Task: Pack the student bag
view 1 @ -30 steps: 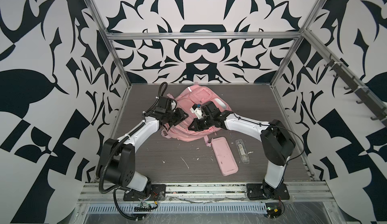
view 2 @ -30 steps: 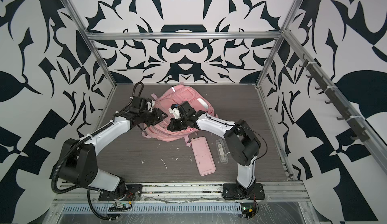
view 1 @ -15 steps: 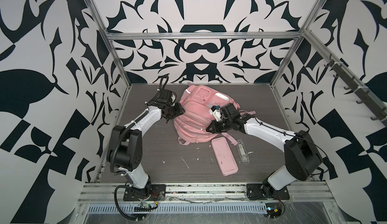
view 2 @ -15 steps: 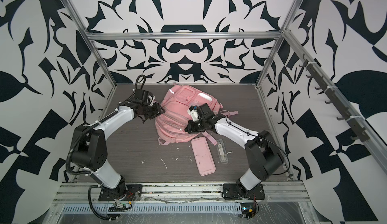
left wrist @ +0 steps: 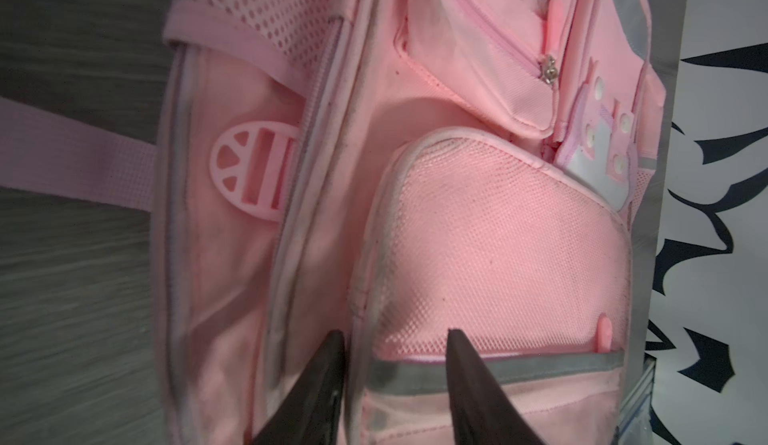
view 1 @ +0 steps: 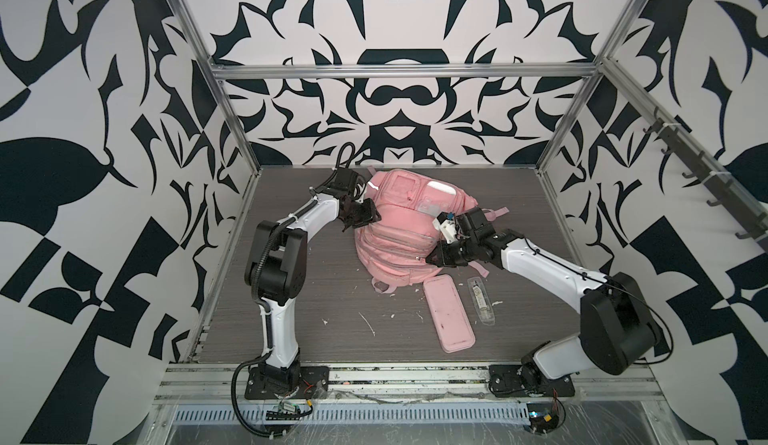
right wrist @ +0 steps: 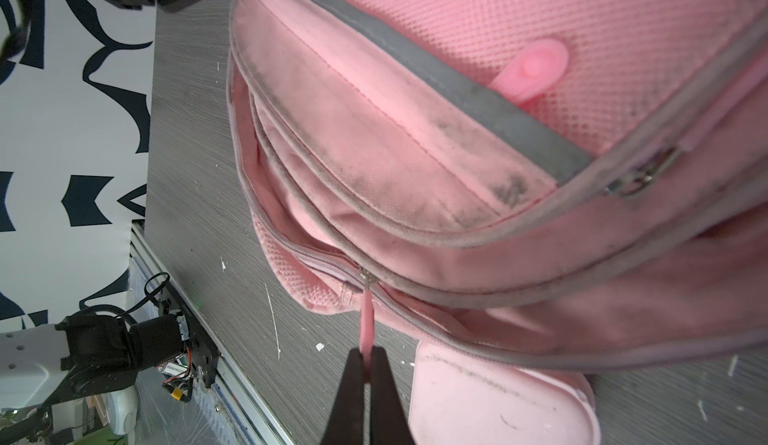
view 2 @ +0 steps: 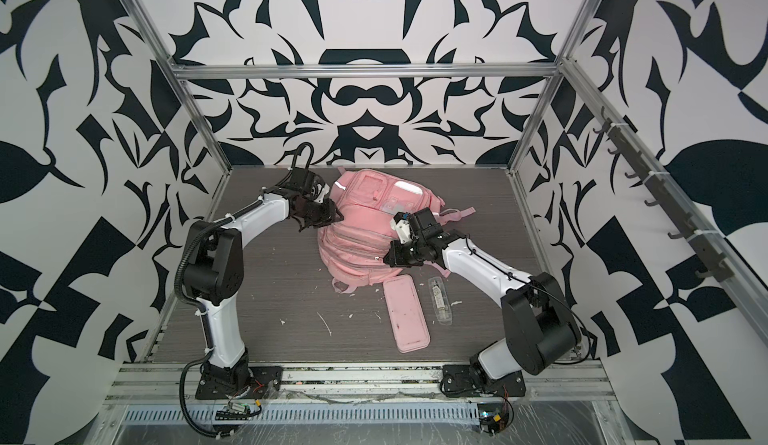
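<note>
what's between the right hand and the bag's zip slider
The pink zip pull, its end pinched in the right hand, running to the slider on the student bag; the right wrist view shows it.

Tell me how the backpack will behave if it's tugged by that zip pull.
The backpack looks floppy: its fabric sags and creases. A tug on the zip pull, pinched by the right gripper, may drag it along.

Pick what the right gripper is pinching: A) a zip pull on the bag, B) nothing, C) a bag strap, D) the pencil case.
A: the right wrist view shows the right gripper shut on the pink zip pull of the bag.
</note>
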{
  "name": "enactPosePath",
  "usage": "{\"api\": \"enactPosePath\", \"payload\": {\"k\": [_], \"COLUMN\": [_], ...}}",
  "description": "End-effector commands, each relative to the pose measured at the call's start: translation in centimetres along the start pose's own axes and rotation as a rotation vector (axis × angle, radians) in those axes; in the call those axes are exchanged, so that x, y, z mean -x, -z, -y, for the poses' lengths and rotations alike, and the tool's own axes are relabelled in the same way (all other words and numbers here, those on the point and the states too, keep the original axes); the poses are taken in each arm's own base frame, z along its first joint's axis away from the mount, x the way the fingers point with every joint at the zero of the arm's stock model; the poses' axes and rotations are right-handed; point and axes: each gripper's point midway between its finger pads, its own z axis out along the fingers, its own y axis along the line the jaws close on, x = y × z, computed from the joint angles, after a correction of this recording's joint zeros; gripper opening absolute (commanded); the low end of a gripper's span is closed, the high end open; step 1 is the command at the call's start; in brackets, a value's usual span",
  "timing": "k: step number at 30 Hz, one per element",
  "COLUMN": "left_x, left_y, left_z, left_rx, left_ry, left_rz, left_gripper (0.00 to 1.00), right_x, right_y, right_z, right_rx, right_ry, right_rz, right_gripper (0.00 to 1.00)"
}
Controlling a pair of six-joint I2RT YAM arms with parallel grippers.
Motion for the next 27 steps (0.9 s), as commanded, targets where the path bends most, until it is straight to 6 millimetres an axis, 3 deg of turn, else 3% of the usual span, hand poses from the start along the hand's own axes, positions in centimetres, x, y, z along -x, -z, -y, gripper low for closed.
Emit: {"api": "enactPosePath", "payload": {"k": [1, 7, 11, 18, 21, 27], "left_x": [-0.6, -0.4, 0.1, -0.3, -1.0, -2.3], "left_y": [-0.5, 0.2, 1.8, 6.2, 7.3, 7.5], "left_z": [0.2, 0.7, -0.3, -4.6, -4.7, -4.5], "left_rx": [-0.009, -0.039, -0.036, -0.065, -0.099, -0.154], "left_ry": [-0.009, 0.008, 0.084, 0.379, 0.452, 0.561], "left_rz": [-0.047, -0.028, 0.038, 0.261, 0.328, 0.378], "left_gripper": [0.37, 0.01, 0.00, 0.00, 0.00, 0.00], "right_x": [0.7, 0.9, 1.2, 0.6, 0.1, 0.1], "right_y": [0.9, 0.8, 0.7, -0.9, -2.2, -4.9], "right_z": [-1.0, -1.1, -1.7, -3.9, -5.0, -9.0], "right_rx": [0.020, 0.021, 0.040, 0.062, 0.076, 0.126], "right_ry": [0.043, 0.044, 0.052, 0.099, 0.116, 0.167], "right_rz": [0.024, 0.014, 0.008, -0.038, -0.062, -0.083], "right_gripper": [0.00, 0.00, 0.00, 0.00, 0.00, 0.00]}}
